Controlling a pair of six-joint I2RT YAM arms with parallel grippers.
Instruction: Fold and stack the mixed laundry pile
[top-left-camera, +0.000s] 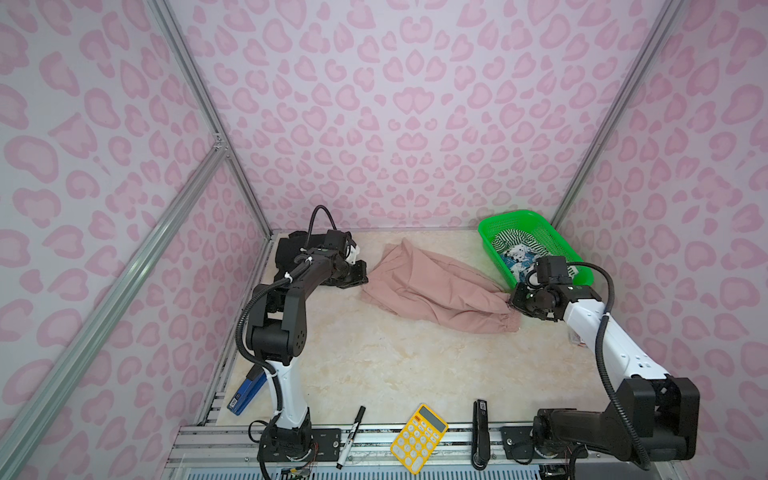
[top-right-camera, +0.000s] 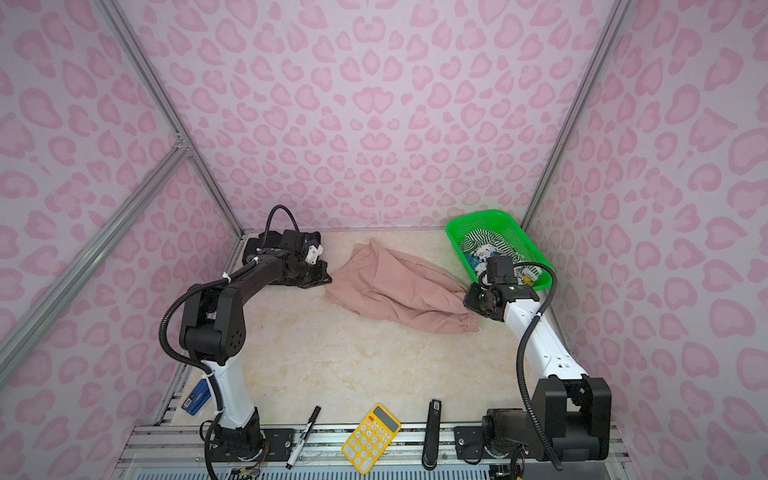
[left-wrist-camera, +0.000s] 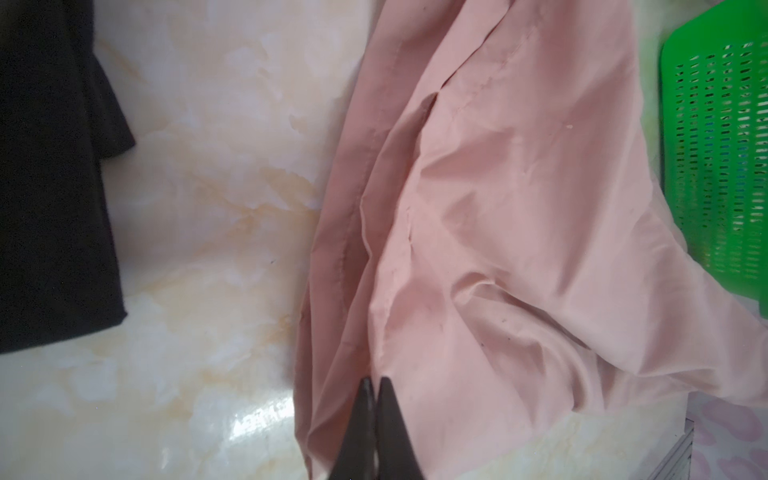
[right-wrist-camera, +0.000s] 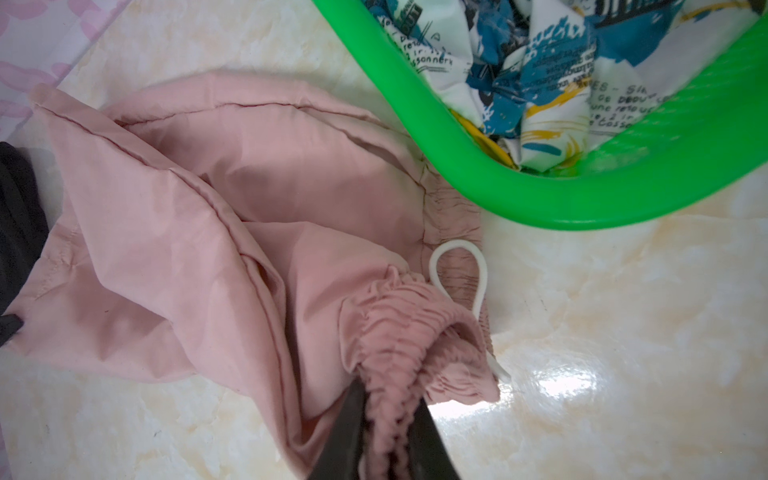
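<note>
Far left, at the back corner: black garment (top-left-camera: 289, 249), heaped partly under the left arm, well apart from the basket. Just right of it, left gripper (left-wrist-camera: 375, 399), tips pressed together on the hem edge of the dusty-pink shorts (top-left-camera: 432, 286). Apparently nipping a thin fold, judging by creases fanning out from the tips.

Mid-table on the marbled tabletop (top-left-camera: 374, 365): shorts spread but rumpled, touching the green mesh basket (top-left-camera: 519, 214) on the right. Farther right, right gripper (right-wrist-camera: 388, 411) clamped on the gathered waistband (right-wrist-camera: 399, 324), with the white cord (right-wrist-camera: 482, 274) looping loose beside it. In the basket: striped piece (top-left-camera: 515, 241) and blue-white printed piece (top-left-camera: 517, 255), not yet taken out.

Step in hand, by judgement: flattening the shorts before a fold. Best done by drawing both grips apart evenly and low over the table, just enough to clear the creases. No jerking, for fear of losing the thin hem. Worth keeping cord and cloth clear of the basket rim.

Long axis of the shorts slanting from far left to near right. Waistband end toward the right arm, leg hem toward the left.
</note>
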